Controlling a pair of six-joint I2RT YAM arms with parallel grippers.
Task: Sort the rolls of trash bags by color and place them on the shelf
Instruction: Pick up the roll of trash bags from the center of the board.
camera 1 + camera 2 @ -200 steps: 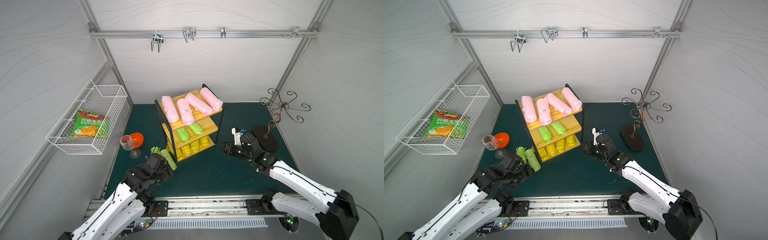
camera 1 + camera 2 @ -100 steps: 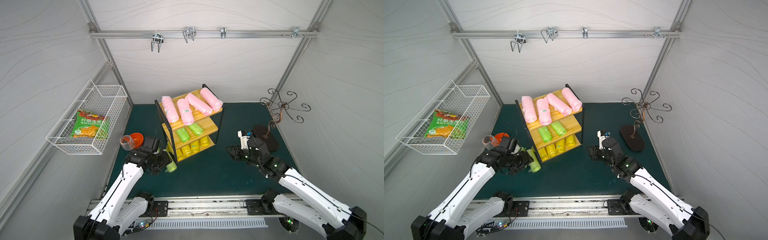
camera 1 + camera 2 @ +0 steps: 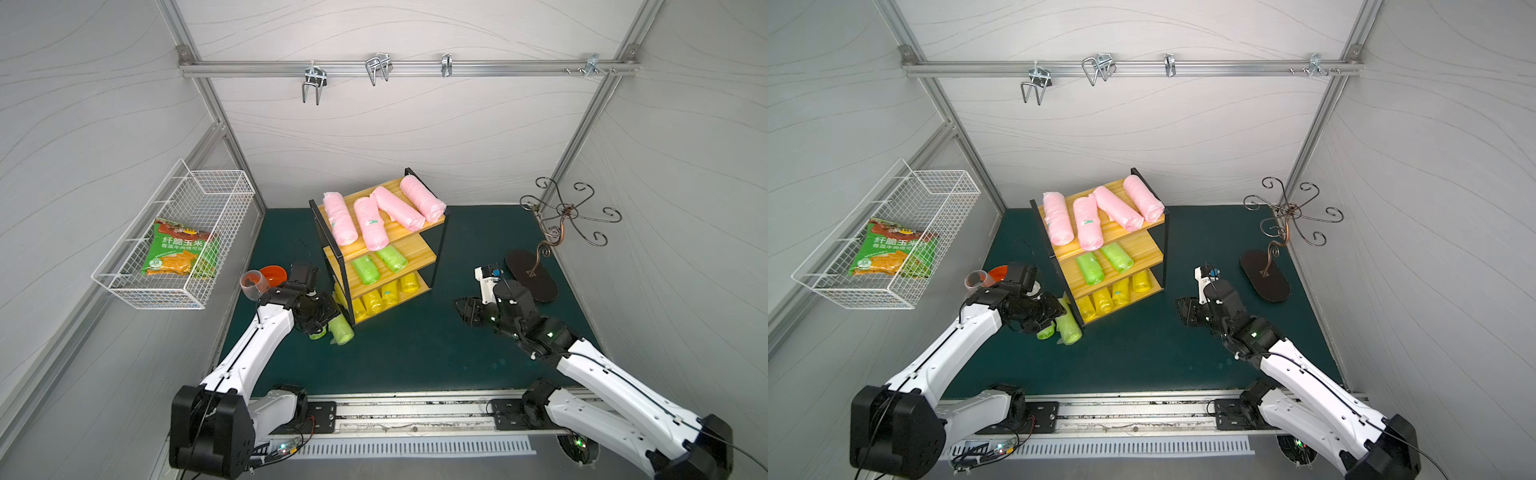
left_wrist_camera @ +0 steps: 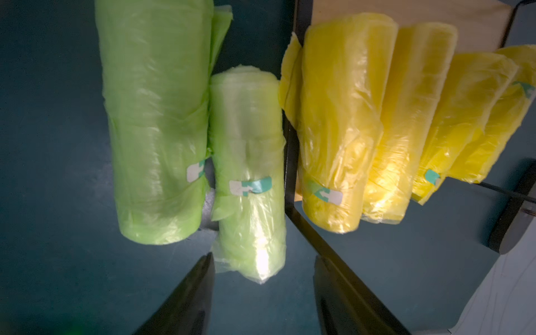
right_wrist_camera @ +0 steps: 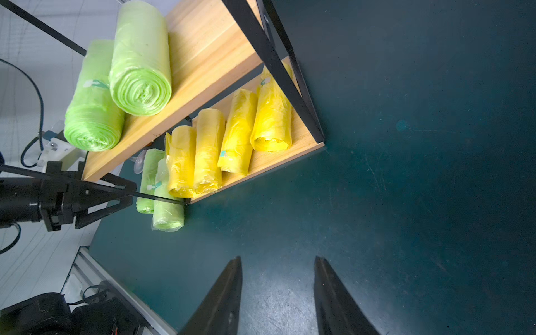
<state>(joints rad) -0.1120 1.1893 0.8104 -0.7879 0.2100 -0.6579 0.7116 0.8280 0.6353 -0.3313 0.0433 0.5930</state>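
The shelf (image 3: 415, 249) stands mid-mat, with pink rolls (image 3: 374, 224) on its top board, two lime green rolls (image 3: 365, 270) on the middle board and yellow rolls (image 3: 384, 293) on the bottom one. Two more lime green rolls (image 3: 340, 330) lie side by side on the mat against the shelf's left foot. My left gripper (image 3: 322, 320) hovers over them, open. In the left wrist view the paler roll's end (image 4: 249, 174) lies between the fingertips with a gap on each side. My right gripper (image 3: 461, 309) is open and empty over bare mat right of the shelf (image 5: 203, 58).
A white wire basket (image 3: 216, 183) on the left wall holds a snack packet (image 3: 178, 253). A glass (image 3: 251, 282) and an orange bowl (image 3: 274, 274) sit just behind my left arm. A black hook stand (image 3: 532, 276) stands at the back right.
My left arm has moved and turned, so its gripper now reaches the floor rolls from the left, with jaws narrower. The right gripper drew back a little toward the front right.
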